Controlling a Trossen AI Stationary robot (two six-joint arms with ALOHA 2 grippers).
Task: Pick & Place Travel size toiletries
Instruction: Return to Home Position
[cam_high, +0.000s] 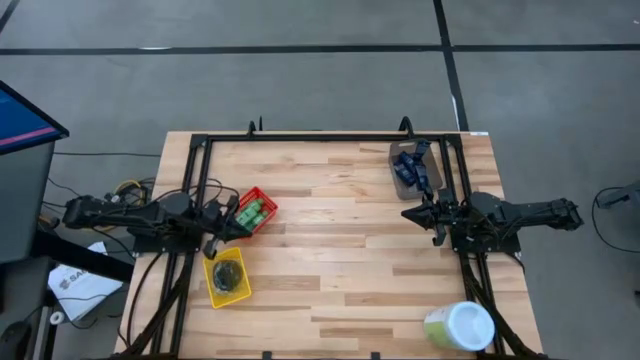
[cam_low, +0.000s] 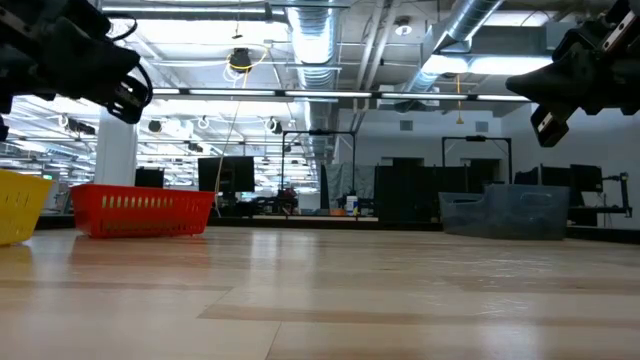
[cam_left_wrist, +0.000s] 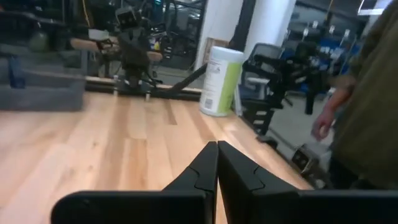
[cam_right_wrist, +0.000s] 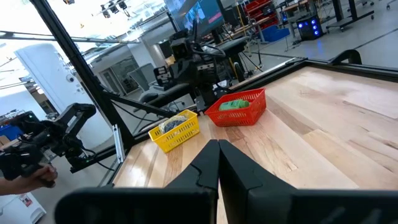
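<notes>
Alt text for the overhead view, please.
Overhead: a wooden table with a red bin of green bottles and a yellow bin beside the left hand, a grey bin of blue tubes near the right hand. Both hands are shut, empty.

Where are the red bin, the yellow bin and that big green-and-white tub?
red bin (cam_low: 140, 212): low view, its front wall.
yellow bin (cam_right_wrist: 177, 140): right wrist view, its side wall.
green-and-white tub (cam_high: 469, 326): high view, its white top.
</notes>
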